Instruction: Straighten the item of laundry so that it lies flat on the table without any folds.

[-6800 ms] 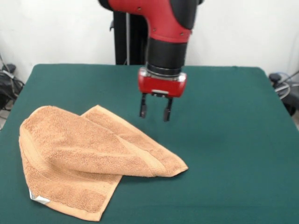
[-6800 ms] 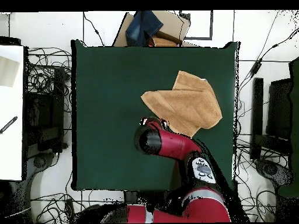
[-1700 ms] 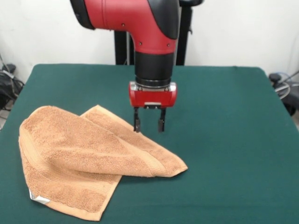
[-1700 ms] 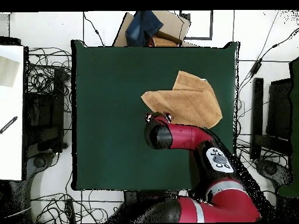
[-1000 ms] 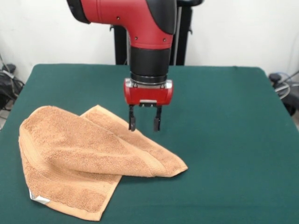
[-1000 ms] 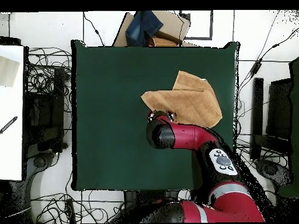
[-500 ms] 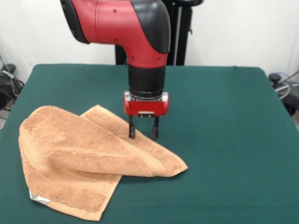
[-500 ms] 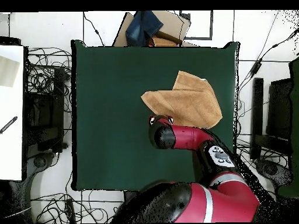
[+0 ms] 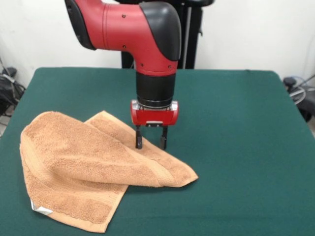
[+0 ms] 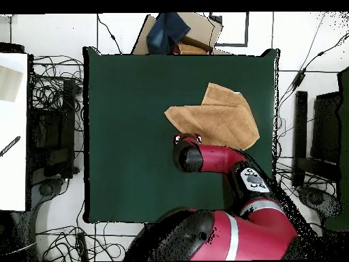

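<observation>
- The table [image 9: 236, 123] is the biggest thing we've got here: dark green cloth all over, and way wider than the towel sitting on it.
- Next up is the red and black arm [image 9: 147, 44], coming straight down over the towel's far edge in the front view. From overhead it covers the towel's edge on the robot's side.
- The towel [image 9: 83, 167] is peach-tan terry, and we'd call it clearly not flat: it's folded over itself, with one layer lying diagonally across another and a pointed corner sticking out toward the table's middle. It sits off to one side of the table, close to the table edge, in both views [image 10: 215, 119].
- The gripper [image 9: 151, 143] points straight down right at the towel's far border, near that folded strip. Its two fingers are spread apart with a gap between them, and nothing's clamped. The tips look down at the cloth or just about touching it, but we can't tell which.
- Smallest bit: a little white label [image 9: 40, 209] pokes out at the towel's near corner, well away from the gripper.
</observation>
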